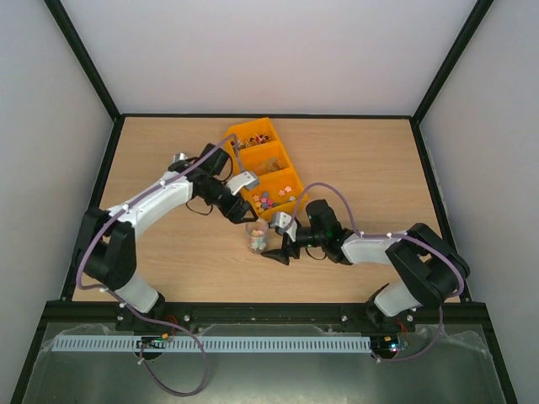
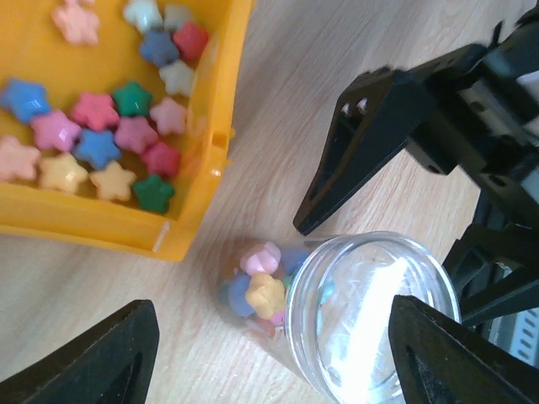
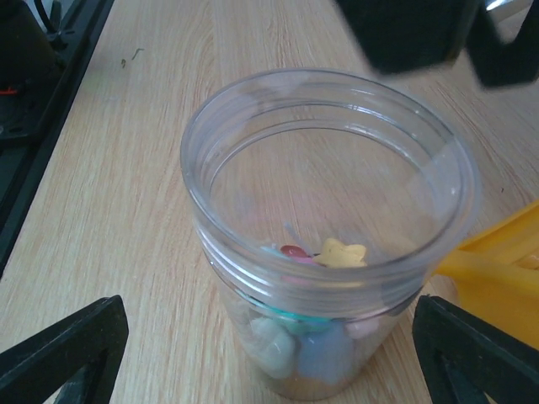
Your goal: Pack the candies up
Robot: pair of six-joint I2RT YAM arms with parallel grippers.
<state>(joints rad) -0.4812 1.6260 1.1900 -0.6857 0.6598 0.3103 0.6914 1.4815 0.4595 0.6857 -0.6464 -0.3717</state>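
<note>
Where the clear jar (image 1: 257,238) stands upright and open-mouthed near the middle of the wooden bench (image 1: 370,160), two sets of jaws meet at it from opposite sides. The left jaws reach in from 10 o'clock of the jar in the top view. They are spread wide, with one black fingertip (image 2: 135,353) at each lower corner of the left wrist view and the jar's mouth partly behind the right-hand one, apart from the left-hand one. The right jaws come in low from 3 o'clock and are likewise spread, their fingertips (image 3: 76,341) flanking the jar on either side. The tip at 9 o'clock of the right wrist view stands clear of the wall, while the other lies just beside it, and contact there cannot be told. The candies (image 2: 93,135) are mostly star-shaped pieces in pink, blue, green, red and pale yellow. They lie loose in the nearest compartment of the yellow tray (image 1: 290,172), which stretches away from the jar toward 12 o'clock in the top view, its near end just beside the jar. A smaller share of the candies rests at the bottom of the jar, one yellow star uppermost. The tray's two farther compartments hold darker, brownish pieces too small to identify.
</note>
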